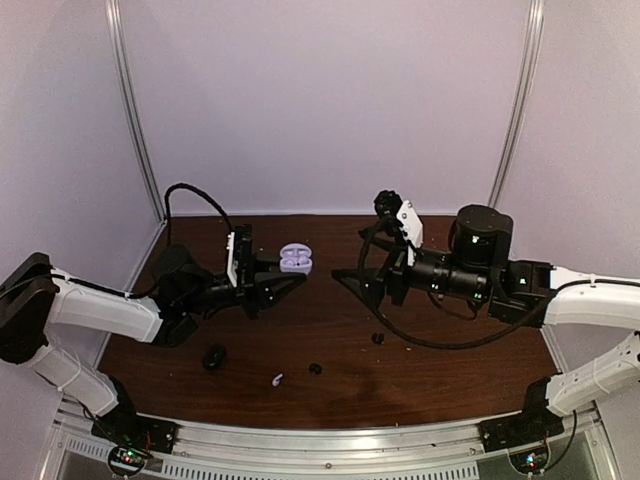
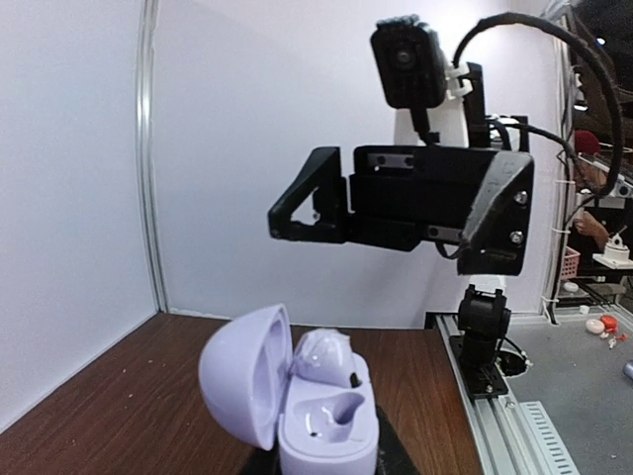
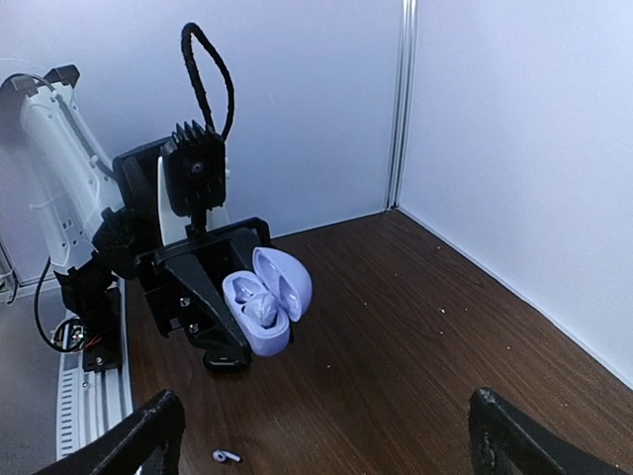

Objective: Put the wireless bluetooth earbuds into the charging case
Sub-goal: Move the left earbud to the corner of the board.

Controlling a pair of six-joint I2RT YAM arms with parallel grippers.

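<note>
My left gripper [image 1: 285, 275] is shut on a lilac charging case [image 1: 295, 260] and holds it above the table. Its lid [image 2: 245, 376] stands open. A pale bud [image 2: 326, 358] sits in the far slot, and the near slot [image 2: 341, 411] is empty. My right gripper [image 1: 355, 285] hovers open a short way right of the case, facing it with nothing between its fingers [image 3: 138, 445]. On the table lie a white stemmed earbud [image 1: 277, 379] [image 3: 226, 456] and two small black earbuds [image 1: 315, 368] [image 1: 378, 338].
A black rounded case [image 1: 214, 356] [image 3: 226, 360] lies on the wood table under the left arm. White walls close in the back and both sides. A metal rail [image 1: 330, 445] runs along the near edge.
</note>
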